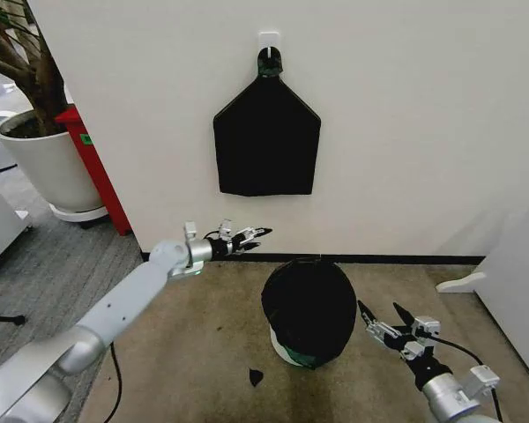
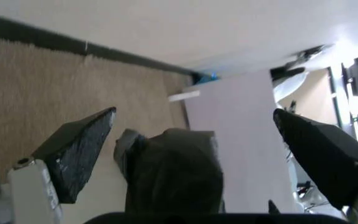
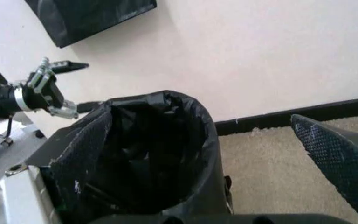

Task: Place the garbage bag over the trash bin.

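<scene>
Both grippers open, holding nothing. Left gripper [image 1: 254, 236] jaws spread, in the air left of and above the trash bin [image 1: 286, 349], near the wall. Right gripper [image 1: 382, 314] jaws wide, just right of the bin. Garbage bag [image 1: 309, 304] drapes over the bin's rim, mouth open, on carpet [image 1: 194, 344]. Black bundle [image 1: 266, 141] hangs on wall above the bin.

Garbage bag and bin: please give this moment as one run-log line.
garbage bag: over trash bin | left gripper: open, near wall | right gripper: open, beside bin
</scene>
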You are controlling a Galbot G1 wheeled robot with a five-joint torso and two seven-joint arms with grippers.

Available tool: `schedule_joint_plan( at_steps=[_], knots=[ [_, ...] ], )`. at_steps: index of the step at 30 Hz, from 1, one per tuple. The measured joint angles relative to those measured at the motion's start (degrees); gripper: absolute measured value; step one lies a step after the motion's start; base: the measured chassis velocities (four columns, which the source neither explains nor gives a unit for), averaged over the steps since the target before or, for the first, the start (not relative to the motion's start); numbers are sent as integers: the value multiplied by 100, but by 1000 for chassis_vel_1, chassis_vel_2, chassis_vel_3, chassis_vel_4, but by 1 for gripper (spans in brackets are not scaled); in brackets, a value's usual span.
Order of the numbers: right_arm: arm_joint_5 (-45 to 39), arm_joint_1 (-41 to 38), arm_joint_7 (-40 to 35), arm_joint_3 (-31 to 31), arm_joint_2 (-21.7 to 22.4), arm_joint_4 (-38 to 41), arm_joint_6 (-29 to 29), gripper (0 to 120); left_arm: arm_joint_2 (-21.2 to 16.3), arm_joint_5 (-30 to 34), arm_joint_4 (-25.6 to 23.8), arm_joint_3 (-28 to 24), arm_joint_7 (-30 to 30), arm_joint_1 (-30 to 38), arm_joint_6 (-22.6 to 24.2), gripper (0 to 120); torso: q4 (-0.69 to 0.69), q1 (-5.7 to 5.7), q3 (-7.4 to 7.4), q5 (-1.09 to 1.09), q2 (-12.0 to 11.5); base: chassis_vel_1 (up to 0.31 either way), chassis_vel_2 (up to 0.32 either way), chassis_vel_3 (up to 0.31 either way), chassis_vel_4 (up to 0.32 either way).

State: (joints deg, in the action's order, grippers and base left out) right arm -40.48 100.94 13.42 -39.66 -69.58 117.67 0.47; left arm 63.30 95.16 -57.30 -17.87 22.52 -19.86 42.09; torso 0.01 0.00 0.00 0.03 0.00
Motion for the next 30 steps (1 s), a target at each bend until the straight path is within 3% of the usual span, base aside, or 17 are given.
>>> schedule_joint_plan(
  at_steps=[4, 10, 30],
  knots=[
    [-9, 39, 143, -119, -83, -106, 99, 100, 29, -70, 42, -406, -78, 115, 69, 100, -2, 0, 0, -1, 0, 0, 0, 0, 0],
    [-66, 119, 260, -290, -120, -199, 206, 100, 46, -361, 168, -626, 18, 160, 62, 100, 0, 0, 0, -2, 0, 0, 0, 0, 0],
    [-139, 170, 300, -183, -190, -216, 255, 100, 216, -938, 448, -338, 213, -196, 15, 100, 0, 0, -1, -3, 0, 0, 0, 0, 0]
  ],
)
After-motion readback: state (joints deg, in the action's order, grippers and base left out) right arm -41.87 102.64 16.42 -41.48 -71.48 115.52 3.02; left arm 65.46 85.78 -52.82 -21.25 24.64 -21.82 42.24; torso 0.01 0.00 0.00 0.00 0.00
